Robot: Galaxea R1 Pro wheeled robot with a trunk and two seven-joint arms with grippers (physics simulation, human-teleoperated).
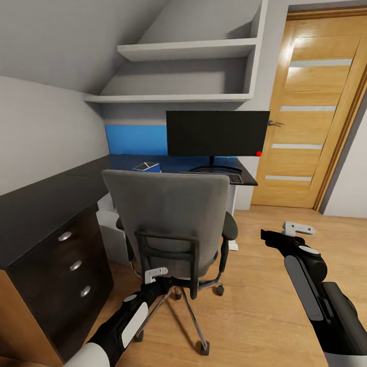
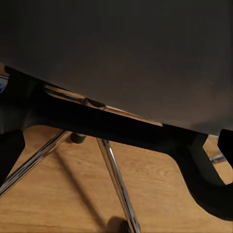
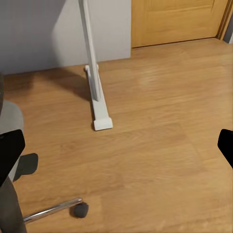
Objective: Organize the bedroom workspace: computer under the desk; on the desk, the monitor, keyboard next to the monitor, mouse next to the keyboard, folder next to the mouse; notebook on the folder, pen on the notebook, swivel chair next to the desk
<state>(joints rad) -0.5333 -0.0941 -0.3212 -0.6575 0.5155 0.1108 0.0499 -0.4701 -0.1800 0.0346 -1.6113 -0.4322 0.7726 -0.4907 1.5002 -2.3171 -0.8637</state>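
Black and glossy, the L-shaped desk (image 1: pixel 46 204) runs from my nine o'clock round to twelve, and it is the surface most things must end on. Next in size, the grey swivel chair (image 1: pixel 171 224) stands at the middle of my head view with its back toward me, just in front of the surface; I judge it already roughly beside it, though its final spot is not settled. The monitor (image 1: pixel 217 133) is on the surface at about one o'clock, so that part looks done. Below it, at its stand, lies the keyboard (image 1: pixel 232 178), which I take as placed. A small flat pale item (image 1: pixel 146 166) sits on the surface at eleven o'clock; I cannot tell what it is. A pale boxy shape shows under the surface behind the chair; I cannot say it is the computer. Folder, mouse and pen I cannot make out, the seat being hidden by the chair back, so moving and stacking those looks to be still ahead.

My left claw (image 1: pixel 155 275) is low at six o'clock, close against the chair's black back frame (image 2: pixel 111 124); whether it is spread or pinching I cannot tell. My right claw (image 1: pixel 299 228) hangs over bare wood floor (image 3: pixel 145 145) at four o'clock, spread and holding nothing.
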